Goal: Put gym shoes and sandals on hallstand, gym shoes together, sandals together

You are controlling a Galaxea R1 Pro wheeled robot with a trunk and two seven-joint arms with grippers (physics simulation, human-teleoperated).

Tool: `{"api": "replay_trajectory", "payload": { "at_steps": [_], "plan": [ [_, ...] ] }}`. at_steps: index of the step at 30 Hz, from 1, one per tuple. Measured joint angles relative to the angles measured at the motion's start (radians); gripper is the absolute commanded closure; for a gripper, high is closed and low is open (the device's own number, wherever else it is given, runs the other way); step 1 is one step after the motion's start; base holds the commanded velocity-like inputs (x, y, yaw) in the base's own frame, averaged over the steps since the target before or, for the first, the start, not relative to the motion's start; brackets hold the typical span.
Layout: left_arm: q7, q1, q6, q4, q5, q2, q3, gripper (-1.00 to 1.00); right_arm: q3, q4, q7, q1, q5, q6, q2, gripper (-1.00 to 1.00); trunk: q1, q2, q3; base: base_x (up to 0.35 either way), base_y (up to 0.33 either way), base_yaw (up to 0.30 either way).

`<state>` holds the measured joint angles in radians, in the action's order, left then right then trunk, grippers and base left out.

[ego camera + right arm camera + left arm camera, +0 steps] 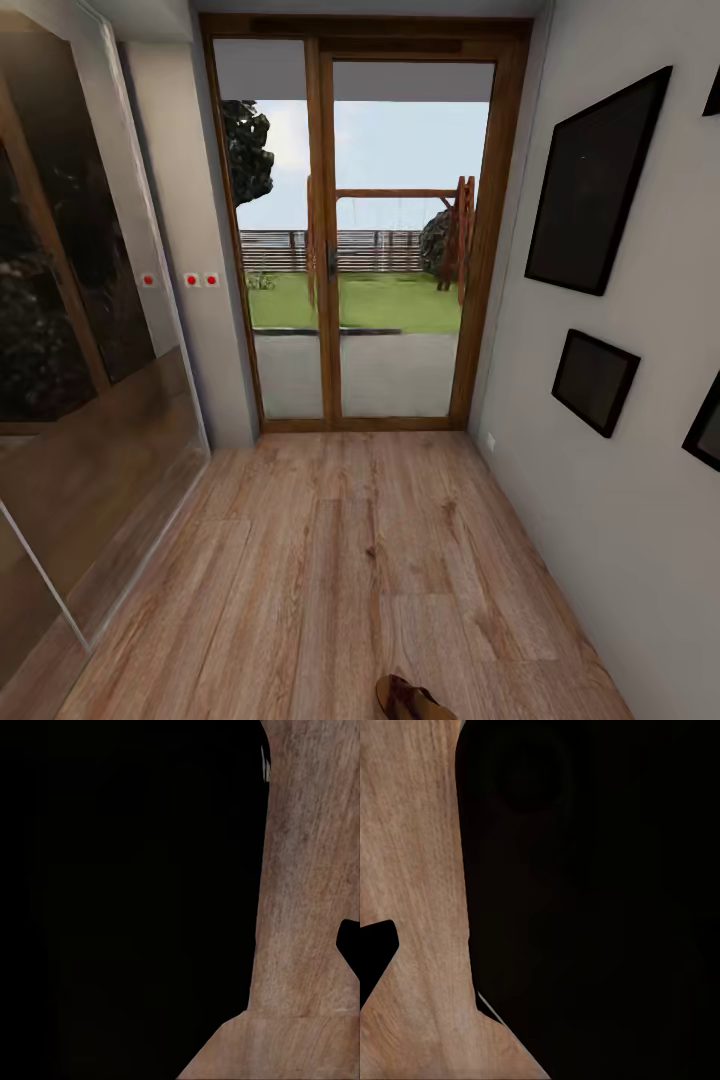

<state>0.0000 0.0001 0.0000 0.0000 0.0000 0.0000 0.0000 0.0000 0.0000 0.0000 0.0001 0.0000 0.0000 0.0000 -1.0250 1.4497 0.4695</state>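
One dark brown sandal [410,698] with a tan footbed lies on the wood-plank corridor floor [330,560], cut off by the near edge of the head view. In the left wrist view one dark fingertip [375,952] juts over the planks beside a large black mass of the robot. The right wrist view likewise has a dark fingertip [349,949] above the floor. A tiny white and green sliver [265,765] peeks past the black mass, too small to identify. The hallstand is out of view.
A wood-framed glass door [340,240] closes the far end of the corridor. Mirrored wardrobe doors [70,380] line the left side. Black-framed pictures [595,180] hang on the pale right wall. Open floor runs between them.
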Motion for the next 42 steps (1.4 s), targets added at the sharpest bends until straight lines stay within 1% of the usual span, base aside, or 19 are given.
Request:
{"api": "replay_trajectory", "payload": {
  "at_steps": [7,15,30,31,37,40,41,42],
  "plan": [
    [-0.001,-0.003,-0.001,0.0,-0.001,-0.002,-0.001,-1.0,0.002,-0.001,0.01,0.002,0.007,0.001,0.0,-1.0,0.0,0.0,0.0,0.0,0.0,0.0],
    [-0.001,-0.002,-0.007,-0.044,0.0,-0.003,-0.002,-1.0,-0.005,-0.003,0.003,0.002,-0.001,0.001,0.0,-1.0,0.0,0.0,0.0,0.0,0.0,0.0],
    [-0.001,-0.002,-0.088,-0.129,0.002,-0.005,-0.003,-1.0,-0.006,-0.003,0.006,0.002,-0.003,0.001,0.0,-1.0,0.0,0.0,0.0,0.0,0.0,0.0],
    [-0.001,-0.002,-0.093,-0.134,0.002,-0.007,-0.003,-1.0,-0.006,-0.003,0.006,0.002,-0.003,0.001,0.0,-1.0,0.0,0.0,0.0,0.0,0.0,0.0],
    [-0.001,-0.002,-0.103,-0.168,0.004,-0.039,-0.002,-1.0,-0.006,-0.004,0.008,0.001,-0.001,0.001,-0.001,-1.0,0.0,0.0,0.0,0.0,0.0,0.0],
    [-0.001,-0.002,-0.103,-0.185,0.004,-0.04,-0.002,-1.0,-0.006,-0.005,0.008,0.001,0.0,0.0,-0.001,-1.0,0.0,0.0,0.0,0.0,0.0,0.0],
    [-0.001,-0.003,-0.102,-0.274,0.004,-0.04,-0.002,-1.0,-0.006,-0.006,0.008,0.001,0.0,0.0,-0.001,-1.0,0.0,0.0,0.0,0.0,0.0,0.0],
    [-0.001,-0.002,-0.103,-0.306,0.004,-0.04,-0.001,-1.0,-0.005,-0.007,0.006,0.001,0.002,0.0,-0.001,-1.0,0.0,0.0,0.0,0.0,0.0,0.0]
  ]
}}
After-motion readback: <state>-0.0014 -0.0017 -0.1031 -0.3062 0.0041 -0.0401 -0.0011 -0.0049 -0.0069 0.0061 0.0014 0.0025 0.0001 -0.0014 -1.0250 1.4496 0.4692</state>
